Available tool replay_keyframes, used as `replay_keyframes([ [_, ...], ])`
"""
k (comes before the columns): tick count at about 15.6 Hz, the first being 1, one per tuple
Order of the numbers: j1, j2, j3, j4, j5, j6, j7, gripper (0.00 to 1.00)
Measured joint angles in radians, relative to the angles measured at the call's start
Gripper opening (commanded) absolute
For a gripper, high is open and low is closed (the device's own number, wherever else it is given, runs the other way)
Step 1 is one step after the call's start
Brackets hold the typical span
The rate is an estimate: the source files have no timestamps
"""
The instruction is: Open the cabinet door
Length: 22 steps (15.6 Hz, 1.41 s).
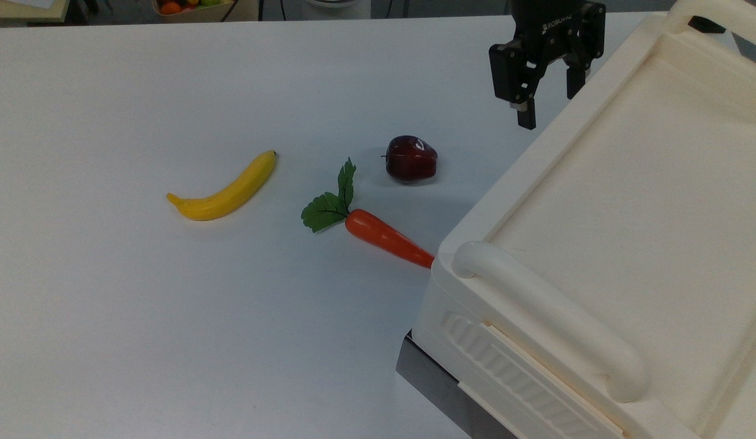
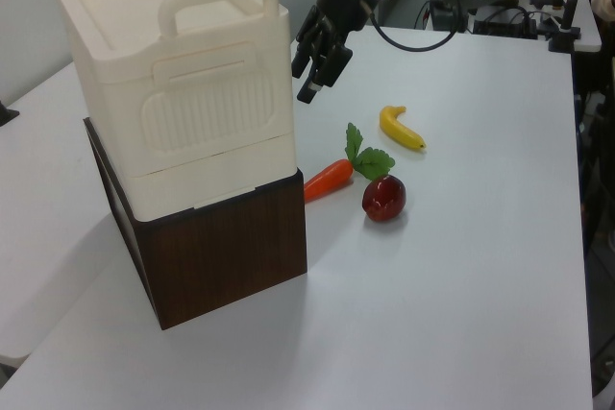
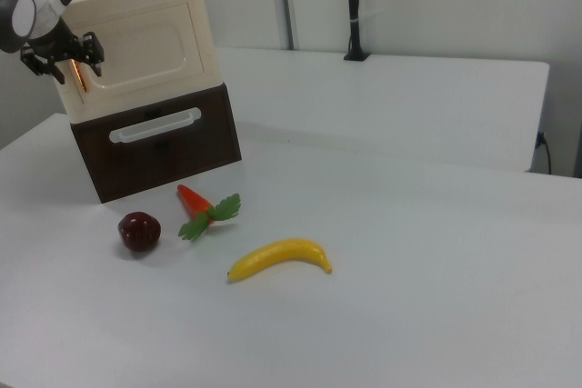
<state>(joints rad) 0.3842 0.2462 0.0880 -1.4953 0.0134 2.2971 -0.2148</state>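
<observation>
Gripper closing in on the cabinet's front, jaws spread and empty.

The gripper (image 3: 62, 59) hangs right at the copper handle (image 3: 80, 75) on the door (image 3: 144, 54), which faces front on the cabinet (image 1: 628, 201), up above the dark drawer (image 3: 155, 138). That door looks like stiff, light plastic on a hinge, so it should swing easily; the thin handle is the spot to pinch, though it's small and may be slippery. Apple (image 1: 411, 158), carrot (image 1: 387, 238) and banana (image 1: 225, 190) lie on the desk (image 1: 140, 317), well clear of the cabinet's door.
</observation>
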Motion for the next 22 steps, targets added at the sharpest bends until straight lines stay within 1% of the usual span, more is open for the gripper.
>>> replay_keyframes([
  [1,0.000,0.001,0.005,0.000,0.000,0.001,0.000,0.63],
  [2,0.000,0.002,0.010,0.000,0.000,0.002,0.000,0.54],
  [3,0.000,0.002,0.014,0.001,0.000,0.008,0.000,0.48],
  [4,0.000,0.003,0.016,0.001,0.000,0.021,0.000,0.47],
  [7,0.000,0.004,0.016,0.001,0.000,0.035,0.000,0.41],
  [10,0.000,0.004,0.016,0.001,0.000,0.037,-0.001,0.29],
  [11,0.000,0.004,0.016,0.001,0.000,0.037,-0.001,0.27],
  [15,-0.001,0.004,0.016,0.001,0.000,0.040,-0.001,0.14],
  [16,-0.003,0.004,0.016,0.002,0.000,0.040,-0.001,0.11],
  [22,-0.004,0.004,0.016,0.004,0.000,0.040,-0.001,0.09],
])
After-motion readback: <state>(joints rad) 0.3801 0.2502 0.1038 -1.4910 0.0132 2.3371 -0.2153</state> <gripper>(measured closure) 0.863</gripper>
